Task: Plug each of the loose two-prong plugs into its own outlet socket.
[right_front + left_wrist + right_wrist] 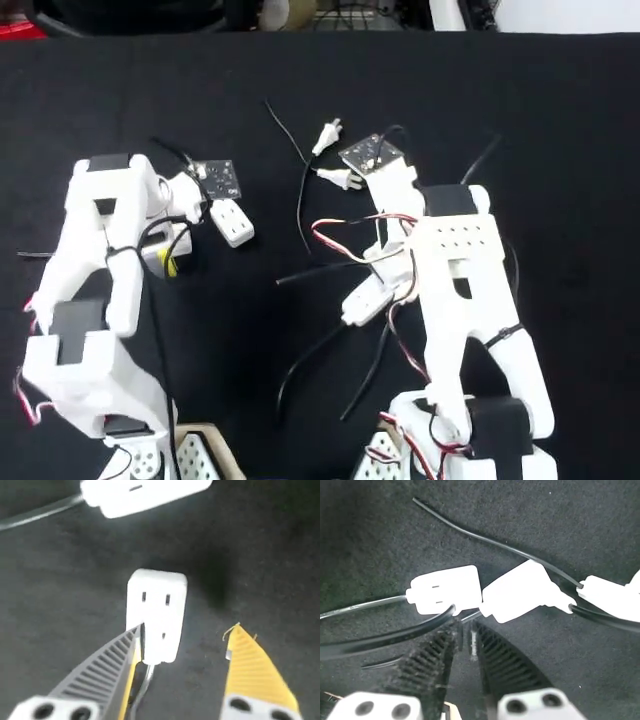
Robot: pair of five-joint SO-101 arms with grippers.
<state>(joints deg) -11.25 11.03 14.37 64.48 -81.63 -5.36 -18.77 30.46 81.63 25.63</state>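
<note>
high view: the left arm bends over a white outlet socket. the right arm ends over another white socket; two loose plugs lie farther back among black cables.

left wrist view: the left gripper is spread wide and holds nothing. one finger touches the socket's side and the other stands apart.

right wrist view: the right gripper is pinched together on nothing i can make out. it sits just short of a slotted connector and a white plug, with a cable crossing in front of its tips.

risks: an uneven squeeze on the left would likely twist or shove the socket away. on the right, closed tips could nudge the plug off or snag that cable.
</note>
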